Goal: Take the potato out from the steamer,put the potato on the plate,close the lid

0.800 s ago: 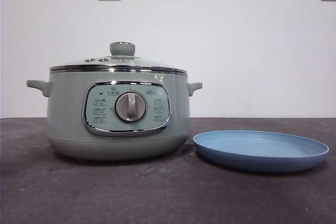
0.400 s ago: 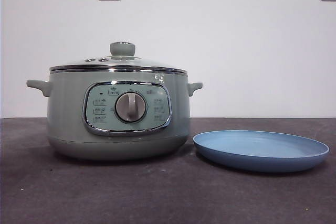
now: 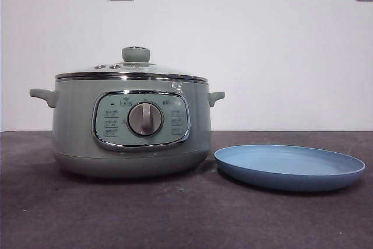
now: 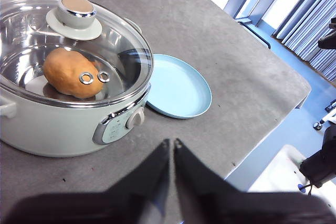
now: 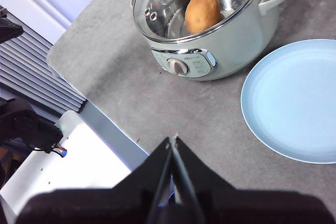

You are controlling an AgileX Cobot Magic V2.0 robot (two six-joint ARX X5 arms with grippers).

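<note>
Lidded sage-green steamer [image 3: 131, 126] on dark table [image 3: 175, 220], empty light-blue plate [image 3: 289, 167] just beside it.

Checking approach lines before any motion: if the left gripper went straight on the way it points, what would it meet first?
Probably bare table, then the plate; the shut left gripper points between steamer and plate, though depth is unclear.

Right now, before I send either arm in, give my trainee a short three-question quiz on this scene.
1. True or false: the lid sits closed on the steamer.
2. Where is the potato? A) on the plate B) inside the steamer under the glass C) on the table
3. Fill in: the plate holds ____.

Key: 1 true. 2 B. 3 nothing; it lies bare beside the steamer. Both the left gripper and the right gripper hang back from the steamer with jaws together, holding nothing.
</note>
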